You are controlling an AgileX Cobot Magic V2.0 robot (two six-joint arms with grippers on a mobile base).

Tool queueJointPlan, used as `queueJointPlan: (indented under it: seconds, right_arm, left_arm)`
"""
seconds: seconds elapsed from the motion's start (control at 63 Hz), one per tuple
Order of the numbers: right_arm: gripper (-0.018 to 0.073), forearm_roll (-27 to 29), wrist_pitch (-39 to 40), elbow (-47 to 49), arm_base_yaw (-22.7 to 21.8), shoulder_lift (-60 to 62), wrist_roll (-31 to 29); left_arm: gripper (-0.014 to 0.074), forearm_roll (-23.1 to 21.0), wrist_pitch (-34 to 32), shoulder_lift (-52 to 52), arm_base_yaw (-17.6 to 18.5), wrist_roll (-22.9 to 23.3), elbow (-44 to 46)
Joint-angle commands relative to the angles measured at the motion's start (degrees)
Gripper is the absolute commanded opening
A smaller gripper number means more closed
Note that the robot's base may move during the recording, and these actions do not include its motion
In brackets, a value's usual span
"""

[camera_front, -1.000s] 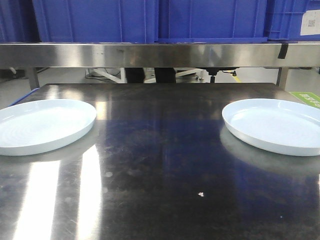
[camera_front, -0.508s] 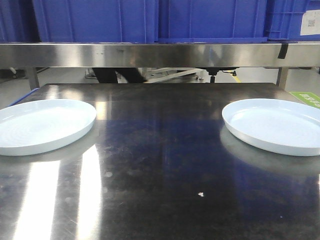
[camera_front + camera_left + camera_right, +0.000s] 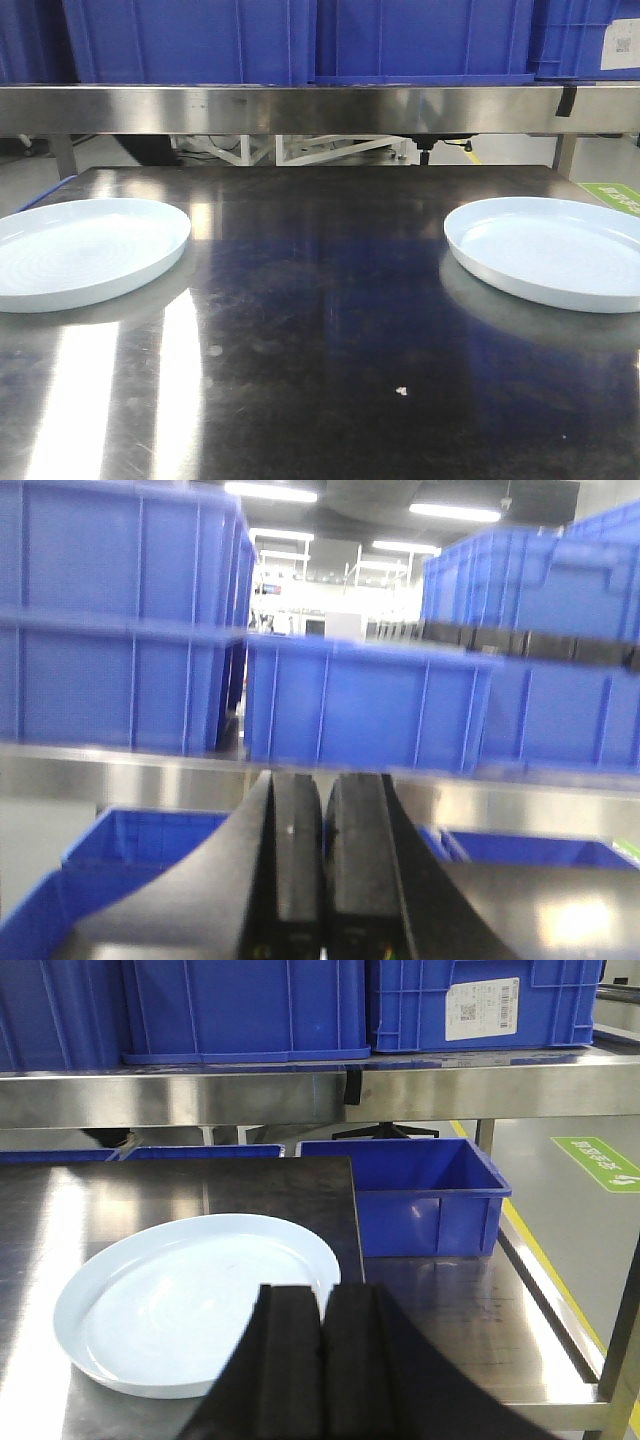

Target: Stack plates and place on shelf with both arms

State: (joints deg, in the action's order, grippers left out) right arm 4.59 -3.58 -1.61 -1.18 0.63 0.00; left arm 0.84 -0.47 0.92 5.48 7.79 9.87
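Two pale bluish-white plates lie flat on the steel tabletop: the left plate at the left edge, the right plate at the right edge. The steel shelf rail runs across the back above them. The right plate also shows in the right wrist view, just ahead and left of my right gripper, which is shut and empty above its near rim. My left gripper is shut and empty, raised and facing the shelf rail. No gripper shows in the front view.
Blue plastic crates stand in a row on the shelf. A blue bin sits beyond the table's right edge, with a yellow-lined floor at the far right. More blue bins lie below the left gripper.
Plates and table have not moved. Behind the table, under the shelf rail, a person's dark legs have moved left and are still partly in view.
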Motion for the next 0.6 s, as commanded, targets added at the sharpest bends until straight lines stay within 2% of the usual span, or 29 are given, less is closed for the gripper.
queueJointPlan:
  seconds: [0.0,0.254,0.349,0.46,0.587]
  right_arm:
    - [0.0056,-0.59,4.64,0.88,-0.14,1.19,0.00]
    - [0.0056,-0.59,4.60,0.88,-0.14,1.19,0.00]
    - [0.0056,-0.59,4.56,0.88,-0.14,1.19,0.00]
    - [0.0056,-0.59,4.56,0.88,-0.14,1.19,0.00]
    - [0.0056,-0.59,4.56,0.88,-0.14,1.19,0.00]
  left_arm:
    - [0.0084,0.95,3.58,5.23,-0.03,0.00,11.06]
    - [0.0084,0.84,23.92,27.57,-0.03,0.00,33.13]
    - [0.0097,0.84,28.78,35.93,-0.03,0.00,39.11]
    - [0.0146,0.84,32.66,44.51,-0.03,-0.34,44.22]
    - [0.0264,0.84,37.10,53.45,-0.03,-0.38,50.22]
